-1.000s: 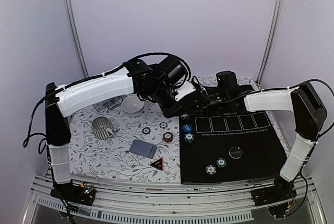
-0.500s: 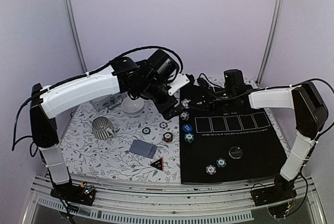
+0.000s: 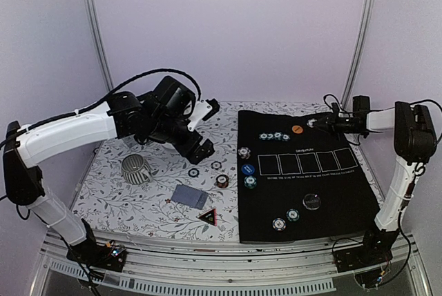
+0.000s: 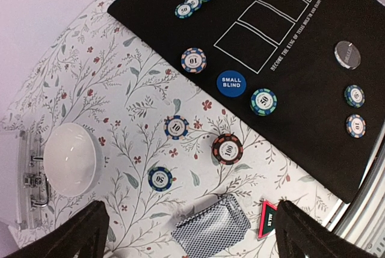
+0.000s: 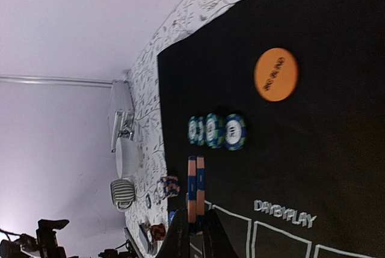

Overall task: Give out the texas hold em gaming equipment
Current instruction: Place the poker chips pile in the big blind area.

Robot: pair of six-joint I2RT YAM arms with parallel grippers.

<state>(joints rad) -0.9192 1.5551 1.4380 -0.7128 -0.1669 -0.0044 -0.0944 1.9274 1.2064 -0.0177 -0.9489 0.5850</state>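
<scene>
My left gripper (image 3: 202, 129) hangs open over the floral cloth, holding nothing. Below it, between its fingers (image 4: 84, 234), lie the grey-blue-backed cards (image 4: 212, 229). Loose chips (image 4: 176, 127) lie on the cloth above the cards, one of them red-brown (image 4: 227, 148). On the black mat (image 3: 345, 192) are a row of teal chips (image 3: 274, 136), an orange disc (image 3: 297, 130), a blue button (image 3: 248, 169), a black disc (image 3: 312, 201) and more chips (image 3: 279, 224). My right gripper (image 3: 326, 122) at the mat's far right is shut on two orange-and-blue chips (image 5: 195, 189), held on edge.
A striped mug (image 3: 136, 169) stands on the cloth at the left. A white bowl (image 4: 71, 159) and a silver metal case (image 4: 33, 177) sit at the far left. A red-and-black triangle marker (image 3: 207, 216) lies near the front edge.
My left gripper opened and drew back left off the mat. My right arm swung back toward the far right with its chips.
</scene>
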